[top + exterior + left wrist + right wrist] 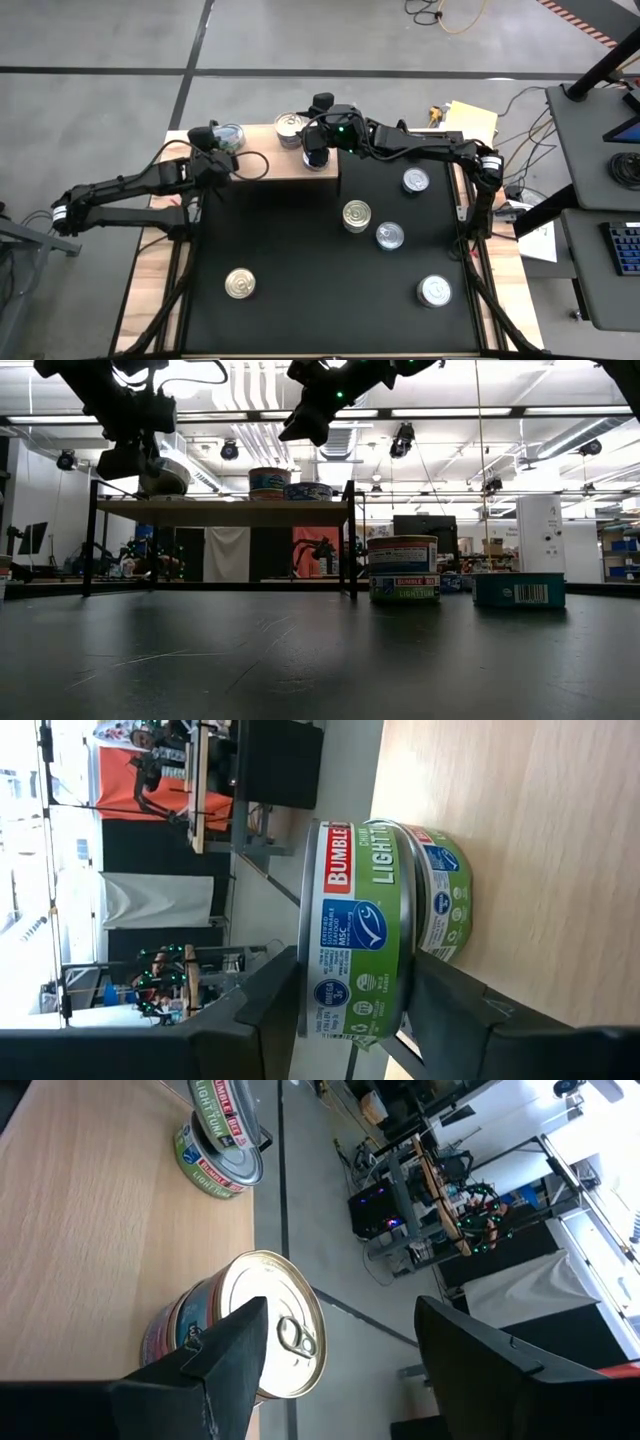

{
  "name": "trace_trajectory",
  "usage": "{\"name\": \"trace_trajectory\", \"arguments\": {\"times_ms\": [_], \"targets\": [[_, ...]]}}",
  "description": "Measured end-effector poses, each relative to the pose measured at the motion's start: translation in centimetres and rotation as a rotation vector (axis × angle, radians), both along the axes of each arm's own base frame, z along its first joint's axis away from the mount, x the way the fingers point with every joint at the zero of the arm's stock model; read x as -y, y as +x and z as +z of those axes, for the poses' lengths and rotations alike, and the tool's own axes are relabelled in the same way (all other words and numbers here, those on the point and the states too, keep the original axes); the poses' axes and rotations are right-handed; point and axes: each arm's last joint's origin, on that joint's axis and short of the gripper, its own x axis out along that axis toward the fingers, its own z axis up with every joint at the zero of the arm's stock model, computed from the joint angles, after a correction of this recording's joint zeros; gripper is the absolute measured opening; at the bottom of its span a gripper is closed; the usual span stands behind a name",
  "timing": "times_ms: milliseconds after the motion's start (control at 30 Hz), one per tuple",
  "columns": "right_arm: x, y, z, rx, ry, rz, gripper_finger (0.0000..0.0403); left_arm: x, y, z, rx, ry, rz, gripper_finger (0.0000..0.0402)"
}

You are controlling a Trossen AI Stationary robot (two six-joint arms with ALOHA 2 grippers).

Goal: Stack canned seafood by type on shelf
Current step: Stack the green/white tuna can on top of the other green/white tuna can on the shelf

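Tuna can (355, 925) tilted atop another on shelf (262, 150), clenched in left hand (340, 1010); right hand (330, 1350) released.

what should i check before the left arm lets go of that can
1. Top green can sits tilted on lower green can: not ok.
2. Both labels match: ok.
3. Stack rests fully on the shelf: ok.
4. Left gripper shut on top green can: ok.
5. Right gripper open, empty, by the gold-top can, away from the left arm: ok.
6. All cans shelved: not ok, six on the table.
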Motion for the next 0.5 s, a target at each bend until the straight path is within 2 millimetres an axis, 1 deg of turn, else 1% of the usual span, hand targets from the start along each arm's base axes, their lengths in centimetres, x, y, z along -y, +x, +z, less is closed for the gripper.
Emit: {"name": "trace_trajectory", "arguments": {"times_ms": [133,500], "targets": [[0.0,0.0,0.0,0.0,0.0,0.0,0.0246,-0.06,0.04,-0.08,-0.007,-0.004,0.002,0.0153],[0.0,0.0,0.0,0.0,0.0,0.0,0.0236,-0.05,0.04,-0.14,-0.019,-0.01,-0.008,0.0157]]}}
